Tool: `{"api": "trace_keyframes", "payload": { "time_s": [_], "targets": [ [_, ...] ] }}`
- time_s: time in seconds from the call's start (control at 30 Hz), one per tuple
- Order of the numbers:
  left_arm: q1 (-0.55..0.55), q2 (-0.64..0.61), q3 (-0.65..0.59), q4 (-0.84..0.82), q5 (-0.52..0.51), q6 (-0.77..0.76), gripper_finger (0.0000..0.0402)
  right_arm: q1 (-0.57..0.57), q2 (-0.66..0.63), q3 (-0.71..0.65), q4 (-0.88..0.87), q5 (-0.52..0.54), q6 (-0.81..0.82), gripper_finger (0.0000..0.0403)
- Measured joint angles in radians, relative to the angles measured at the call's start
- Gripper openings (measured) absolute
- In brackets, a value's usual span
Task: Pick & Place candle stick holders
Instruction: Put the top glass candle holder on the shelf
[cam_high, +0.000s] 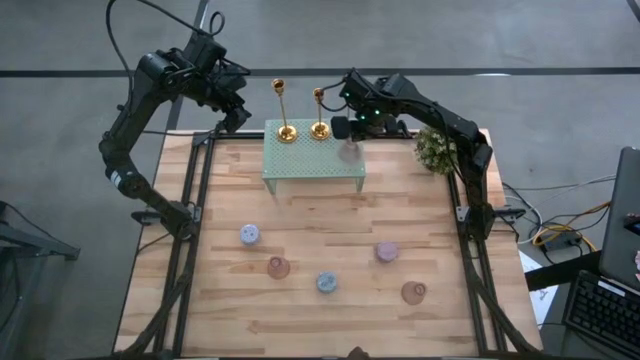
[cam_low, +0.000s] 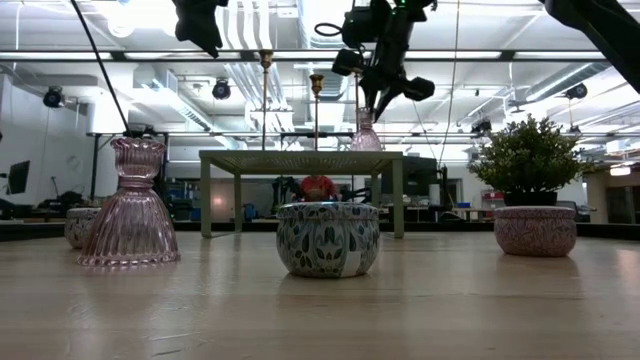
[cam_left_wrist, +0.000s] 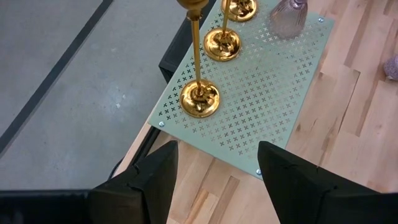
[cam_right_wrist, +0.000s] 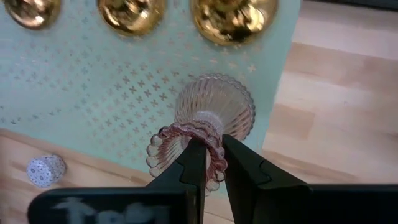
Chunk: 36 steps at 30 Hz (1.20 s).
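text: none legible | labels/brands: none | numbers/signs: none | note: perforated shelf (cam_left_wrist: 261, 87) bears only a cross-shaped hole pattern, no lettering | room background: nothing readable

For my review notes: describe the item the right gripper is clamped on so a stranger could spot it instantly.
On the pale green perforated stand at the table's far edge, beside three shiny gold candlesticks, stands a ribbed pink glass holder. The right gripper is shut on its frilled rim. It is the stand's only glass piece.

The third gold candlestick (cam_right_wrist: 233, 18) is hidden by the right arm in the high view, its base cut off in the right wrist view.
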Motion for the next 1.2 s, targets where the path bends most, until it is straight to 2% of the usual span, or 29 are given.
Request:
{"api": "trace_keyframes", "payload": {
  "time_s": [0.2,0.53,0.77,0.97,1.07,1.2],
  "targets": [
    [0.000,0.000,0.000,0.000,0.000,0.000,0.0225,0.000,0.000,0.000,0.006,0.003,-0.012,0.0049],
    [0.000,0.000,0.000,0.000,0.000,0.000,0.0225,0.000,-0.014,0.000,0.007,0.007,-0.020,0.0111],
    [0.000,0.000,0.000,0.000,0.000,0.000,0.0225,0.000,-0.063,0.000,0.010,0.031,-0.039,0.0146],
    [0.000,0.000,0.000,-0.001,0.000,0.000,0.0225,0.010,-0.134,0.001,0.007,0.038,-0.077,0.0161],
    [0.000,0.000,0.000,-0.002,0.000,0.000,0.0225,0.035,-0.170,-0.002,-0.030,0.096,-0.134,0.0162],
    [0.000,-0.001,0.000,-0.003,0.000,0.000,0.0225,0.106,-0.214,-0.031,-0.045,0.244,-0.280,0.0162]
  ]
}}
